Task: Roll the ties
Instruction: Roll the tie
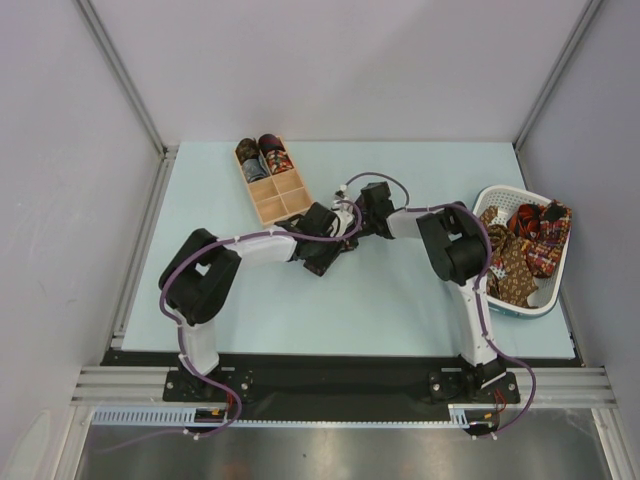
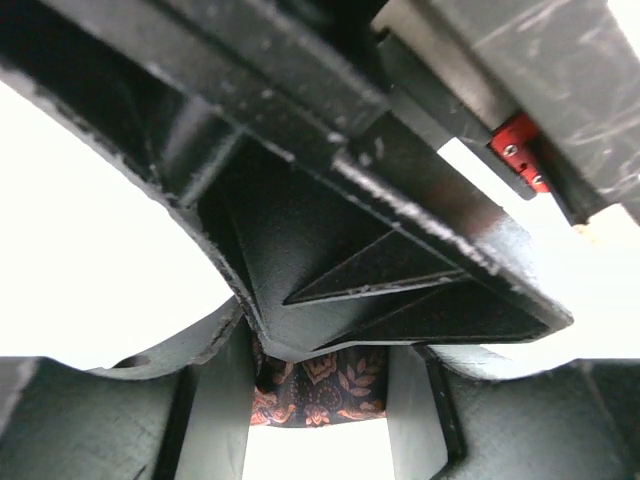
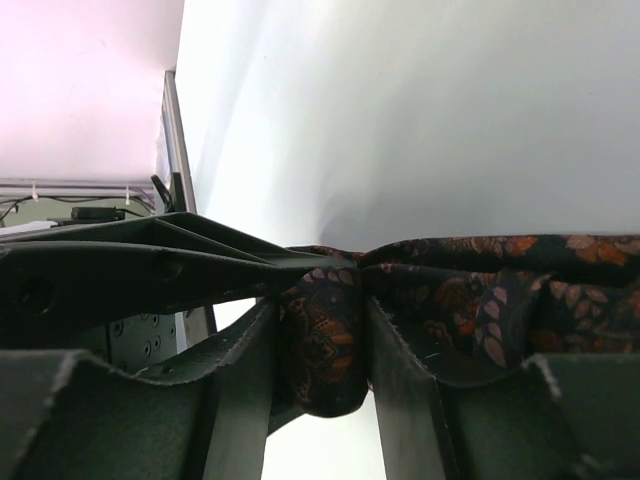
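A dark maroon tie (image 3: 480, 300) with an orange leaf pattern is between both grippers above the middle of the table. My right gripper (image 3: 322, 345) is opening around a folded or coiled part of it, and the rest runs off to the right. My left gripper (image 2: 320, 400) has the same tie (image 2: 320, 385) between its part-open fingers, with the right gripper's body close above. In the top view the left gripper (image 1: 328, 243) and right gripper (image 1: 352, 222) meet and hide the tie. Four rolled ties (image 1: 262, 156) sit in the box's far compartments.
The wooden compartment box (image 1: 283, 203) lies just left of the grippers, at the back. A white plastic basket (image 1: 497, 304) at the right edge holds several loose ties (image 1: 525, 240). The table's metal rail runs along the left side.
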You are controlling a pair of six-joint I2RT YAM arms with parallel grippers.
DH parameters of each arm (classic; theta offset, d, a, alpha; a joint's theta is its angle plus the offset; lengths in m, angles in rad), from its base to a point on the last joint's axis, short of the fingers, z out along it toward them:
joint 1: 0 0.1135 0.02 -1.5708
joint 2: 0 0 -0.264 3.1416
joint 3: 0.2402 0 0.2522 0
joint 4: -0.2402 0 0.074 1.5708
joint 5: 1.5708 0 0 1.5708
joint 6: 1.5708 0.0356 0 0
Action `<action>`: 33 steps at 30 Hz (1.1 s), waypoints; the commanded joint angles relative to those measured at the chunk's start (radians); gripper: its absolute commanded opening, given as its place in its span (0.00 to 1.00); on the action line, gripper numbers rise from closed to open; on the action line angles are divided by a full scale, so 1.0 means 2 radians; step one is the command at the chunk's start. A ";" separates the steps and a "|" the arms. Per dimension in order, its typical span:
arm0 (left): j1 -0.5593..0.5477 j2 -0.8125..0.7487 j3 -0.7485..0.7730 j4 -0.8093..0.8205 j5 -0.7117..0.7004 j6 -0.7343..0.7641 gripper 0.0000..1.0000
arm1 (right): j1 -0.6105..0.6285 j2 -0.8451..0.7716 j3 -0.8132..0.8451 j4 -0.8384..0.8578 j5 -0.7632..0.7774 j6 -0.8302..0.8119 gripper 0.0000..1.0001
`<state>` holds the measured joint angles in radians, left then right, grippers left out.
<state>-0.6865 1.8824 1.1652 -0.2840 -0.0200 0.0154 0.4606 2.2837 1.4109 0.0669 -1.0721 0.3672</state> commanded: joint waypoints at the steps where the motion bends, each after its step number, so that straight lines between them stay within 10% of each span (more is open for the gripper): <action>1: 0.003 0.002 0.003 -0.024 -0.011 -0.020 0.48 | 0.000 -0.015 -0.030 0.000 0.028 -0.005 0.47; 22: 0.007 0.006 0.007 -0.030 0.006 -0.016 0.45 | -0.080 -0.171 -0.210 0.214 0.129 0.093 0.64; 29: 0.007 0.007 0.008 -0.031 0.006 -0.018 0.44 | -0.093 -0.340 -0.304 0.180 0.342 0.038 0.74; 31: 0.007 0.008 0.010 -0.034 0.006 -0.020 0.44 | -0.059 -0.421 -0.329 0.151 0.419 0.007 1.00; 33: 0.007 0.008 0.010 -0.034 0.006 -0.022 0.45 | 0.001 -0.471 -0.342 0.137 0.627 -0.060 1.00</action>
<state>-0.6823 1.8828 1.1725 -0.2958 -0.0128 -0.0032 0.3271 1.5112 0.7578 0.3634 -0.3260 0.4335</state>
